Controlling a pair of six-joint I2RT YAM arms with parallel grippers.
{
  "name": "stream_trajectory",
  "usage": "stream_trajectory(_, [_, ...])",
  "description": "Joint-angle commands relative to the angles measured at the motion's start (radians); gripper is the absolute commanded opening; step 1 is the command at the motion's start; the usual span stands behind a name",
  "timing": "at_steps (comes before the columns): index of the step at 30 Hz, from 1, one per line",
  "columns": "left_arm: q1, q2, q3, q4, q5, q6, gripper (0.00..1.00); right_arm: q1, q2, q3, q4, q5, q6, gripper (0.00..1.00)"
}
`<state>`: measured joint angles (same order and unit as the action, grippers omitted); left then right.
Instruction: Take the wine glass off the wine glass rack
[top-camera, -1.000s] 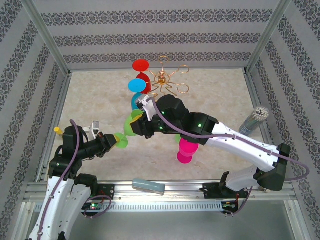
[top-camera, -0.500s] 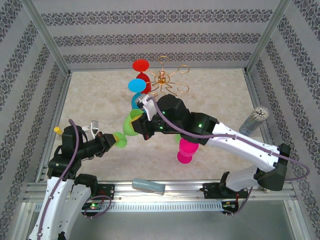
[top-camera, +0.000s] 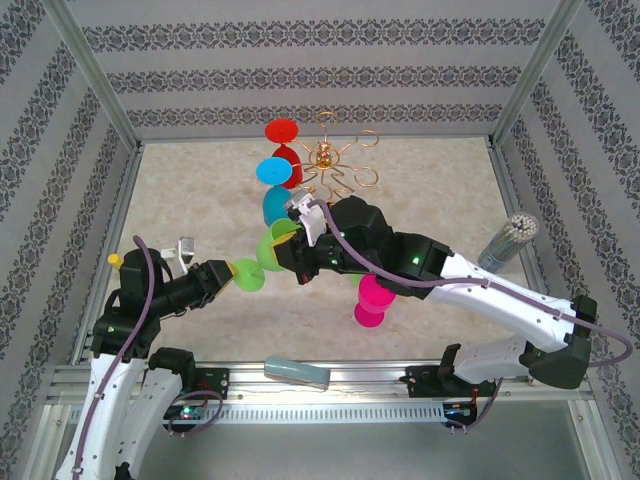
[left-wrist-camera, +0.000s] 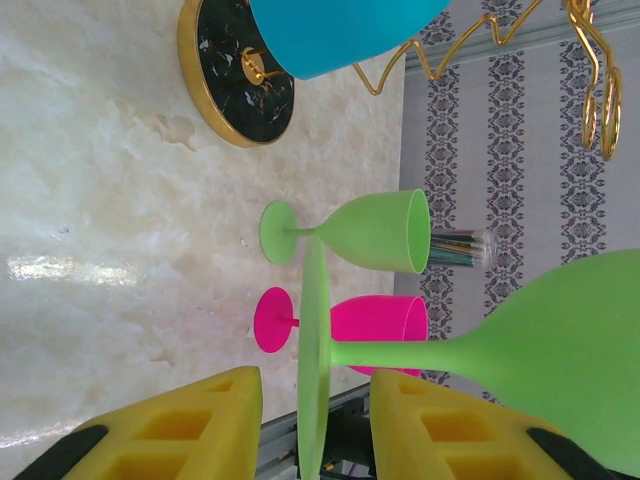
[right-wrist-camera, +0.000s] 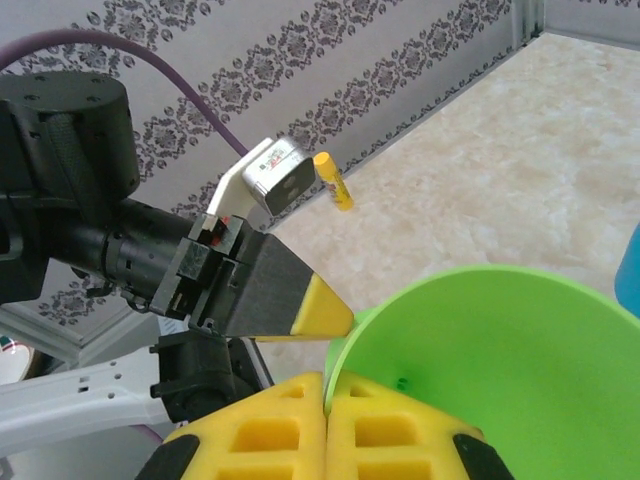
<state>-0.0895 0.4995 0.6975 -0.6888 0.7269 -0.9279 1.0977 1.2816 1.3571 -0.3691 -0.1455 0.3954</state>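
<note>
A green wine glass (top-camera: 270, 247) hangs level in the air between my arms, away from the gold wine glass rack (top-camera: 327, 160). My right gripper (top-camera: 292, 240) is shut on the rim of its bowl (right-wrist-camera: 500, 350), with the pads (right-wrist-camera: 290, 420) pinching the edge. My left gripper (left-wrist-camera: 315, 405) is open. Its yellow pads (left-wrist-camera: 190, 420) stand either side of the glass's foot (left-wrist-camera: 312, 360) with gaps on both sides. Red (top-camera: 281, 131) and blue (top-camera: 271, 170) glasses hang on the rack's left side.
A pink glass (top-camera: 374, 298) stands on the table under my right arm, with a second green glass (left-wrist-camera: 365, 230) next to it. The rack's round black base (left-wrist-camera: 235, 70) is beyond. A holder of sticks (top-camera: 508, 240) stands at the right, and a grey object (top-camera: 297, 373) lies on the front rail.
My left gripper's jaws have come apart from the green glass's foot. The right gripper closed on the rim and has shifted slightly right with the glass.
</note>
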Motion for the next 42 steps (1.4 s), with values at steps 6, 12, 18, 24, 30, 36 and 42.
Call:
stream_trajectory(6, [0.01, -0.006, 0.057, -0.056, -0.054, 0.04, 0.42, 0.028, -0.046, -0.041, 0.011, 0.073, 0.011, 0.0])
stream_trajectory(12, [0.01, 0.006, 0.07, -0.066, -0.087, 0.066, 0.42, 0.065, -0.07, -0.075, -0.024, 0.15, 0.005, 0.0])
stream_trajectory(18, [0.01, 0.034, 0.1, -0.073, -0.112, 0.107, 0.42, 0.112, -0.078, -0.101, -0.069, 0.248, 0.007, 0.0])
stream_trajectory(24, [0.01, 0.069, 0.156, -0.115, -0.158, 0.177, 0.42, 0.139, -0.07, -0.115, -0.111, 0.293, 0.022, 0.0])
stream_trajectory(30, [0.01, 0.08, 0.19, -0.16, -0.201, 0.238, 0.42, 0.145, -0.061, -0.128, -0.142, 0.334, 0.041, 0.0])
stream_trajectory(36, [0.01, 0.081, 0.215, -0.214, -0.24, 0.291, 0.42, 0.143, -0.031, -0.119, -0.195, 0.382, 0.051, 0.0])
stream_trajectory(42, [0.01, 0.086, 0.246, -0.267, -0.286, 0.341, 0.42, 0.129, 0.017, -0.092, -0.256, 0.416, 0.058, 0.0])
